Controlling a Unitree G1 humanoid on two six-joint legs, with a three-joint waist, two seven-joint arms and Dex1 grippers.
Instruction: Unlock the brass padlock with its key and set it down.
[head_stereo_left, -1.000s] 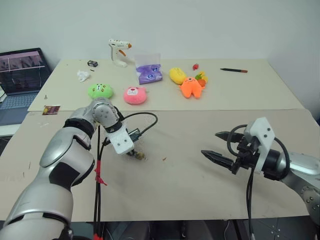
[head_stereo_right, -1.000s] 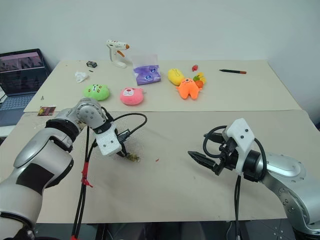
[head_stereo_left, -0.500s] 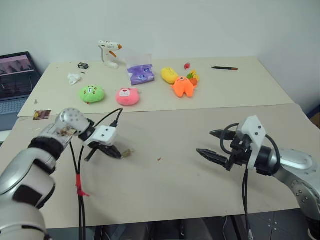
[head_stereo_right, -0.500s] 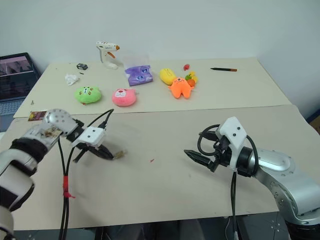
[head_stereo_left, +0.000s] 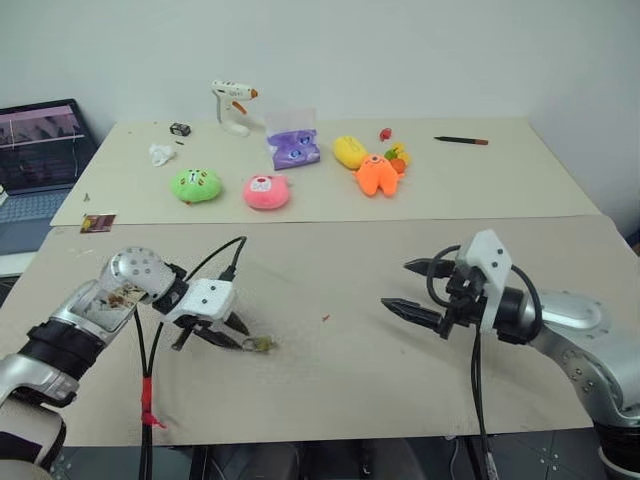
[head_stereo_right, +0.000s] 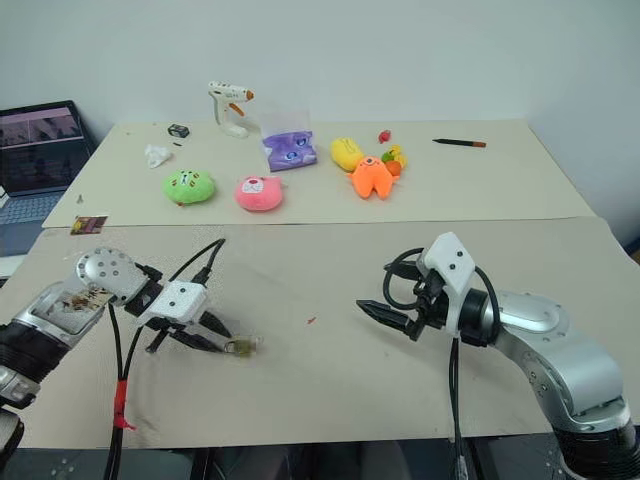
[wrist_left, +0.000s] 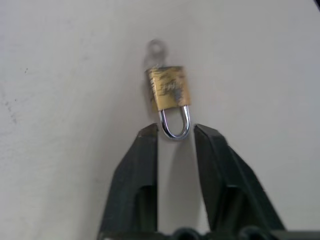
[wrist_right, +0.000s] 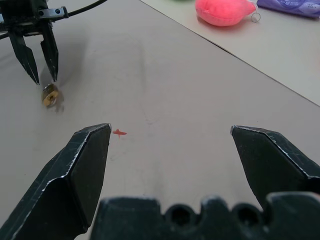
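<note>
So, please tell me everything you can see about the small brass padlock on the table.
The small brass padlock has a squarish golden body with a scuffed, mottled face and a thin silver U-shaped shackle. Both shackle legs enter the body, so whether it is unlocked cannot be told. A small silvery key protrudes from the end opposite the shackle. The padlock lies flat on the beige table, just past the tips of the left gripper, whose black fingers stand apart on either side of the shackle's bend; contact cannot be told.
</note>
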